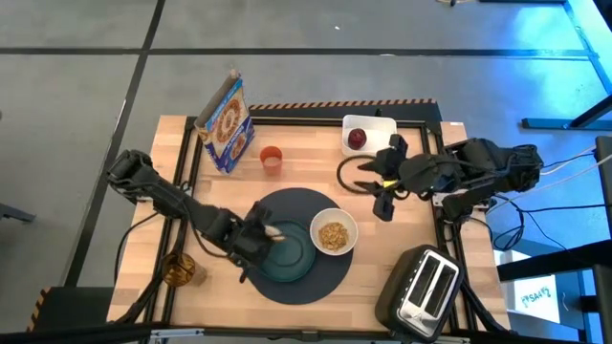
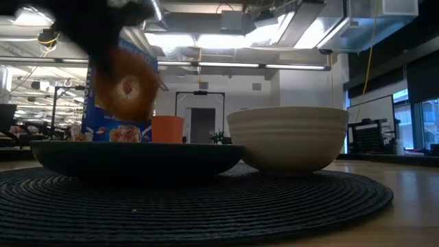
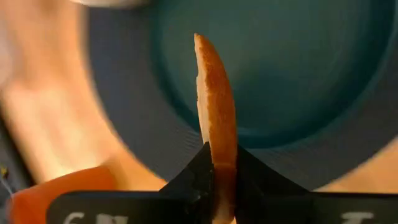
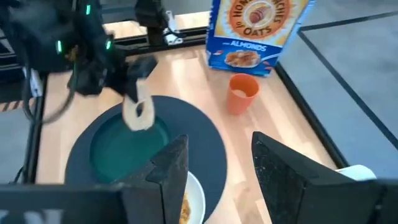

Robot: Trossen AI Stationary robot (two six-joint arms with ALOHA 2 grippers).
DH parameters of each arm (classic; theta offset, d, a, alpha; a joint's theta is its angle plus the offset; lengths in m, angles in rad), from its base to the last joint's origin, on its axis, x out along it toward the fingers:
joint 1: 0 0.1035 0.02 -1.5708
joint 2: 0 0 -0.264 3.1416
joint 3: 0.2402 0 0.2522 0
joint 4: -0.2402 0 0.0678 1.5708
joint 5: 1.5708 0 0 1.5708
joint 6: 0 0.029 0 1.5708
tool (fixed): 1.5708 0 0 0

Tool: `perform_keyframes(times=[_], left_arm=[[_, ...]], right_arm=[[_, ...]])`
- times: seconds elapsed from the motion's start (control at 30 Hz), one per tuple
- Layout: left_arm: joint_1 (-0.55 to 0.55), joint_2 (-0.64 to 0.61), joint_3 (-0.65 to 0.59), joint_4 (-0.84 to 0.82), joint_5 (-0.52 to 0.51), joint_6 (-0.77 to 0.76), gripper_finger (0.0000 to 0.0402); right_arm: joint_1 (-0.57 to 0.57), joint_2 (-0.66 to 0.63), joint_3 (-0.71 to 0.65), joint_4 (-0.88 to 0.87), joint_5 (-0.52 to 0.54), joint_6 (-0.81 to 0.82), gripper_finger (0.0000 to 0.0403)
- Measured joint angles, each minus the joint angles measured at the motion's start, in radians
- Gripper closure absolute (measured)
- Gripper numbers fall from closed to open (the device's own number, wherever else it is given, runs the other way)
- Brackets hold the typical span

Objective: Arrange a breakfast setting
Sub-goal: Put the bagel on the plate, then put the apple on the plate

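My left gripper (image 1: 266,232) is shut on a bagel slice (image 4: 138,113) above the teal plate (image 1: 292,260). The plate rests on the round dark placemat (image 1: 304,287). A white bowl (image 1: 334,234) holding cereal sits on the placemat's right part, next to the plate. The small orange cup (image 1: 272,160) stands on the wood behind the placemat. The red apple (image 1: 357,139) lies in the white container (image 1: 378,126). My right gripper (image 1: 383,203) is open and empty, to the right of the bowl. The spoon is not in view. My left gripper pinches the bagel slice by its rim (image 3: 219,163) between its two fingers (image 3: 196,177), one on each flat face. The fingers slant down from the table's left. The slice stands on edge and hangs below them (image 2: 123,86), clear of the plate.
A cereal box (image 1: 225,124) stands at the back left. A black-and-silver toaster (image 1: 426,287) sits at the front right corner. A small glass jar (image 1: 179,269) stands at the front left. Bare wood lies between the cup and the container.
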Motion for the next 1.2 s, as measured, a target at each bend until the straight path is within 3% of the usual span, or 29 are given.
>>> perform_keyframes(times=[0.17,0.57,0.9,1.07,1.2], left_arm=[[-0.03,0.0,-0.106,0.078,-0.03,0.051,0.0375],[-0.041,-0.001,-0.139,0.179,-0.047,0.171,0.0369],[-0.044,-0.001,-0.139,0.17,-0.046,0.173,0.0256],[-0.044,-0.004,-0.1,0.023,-0.049,0.133,0.021],[-0.044,-0.04,-0.086,-0.085,-0.049,-0.001,0.0194]], right_arm=[[-0.047,0.001,0.0,-0.005,-0.054,0.017,0.0235],[-0.103,0.001,0.0,-0.005,-0.124,0.025,0.0235],[-0.11,0.001,0.0,0.034,-0.126,0.036,0.0235],[-0.142,0.001,0.0,0.044,-0.075,0.026,0.0235],[-0.203,0.001,0.0,0.018,-0.023,0.037,0.0235]])
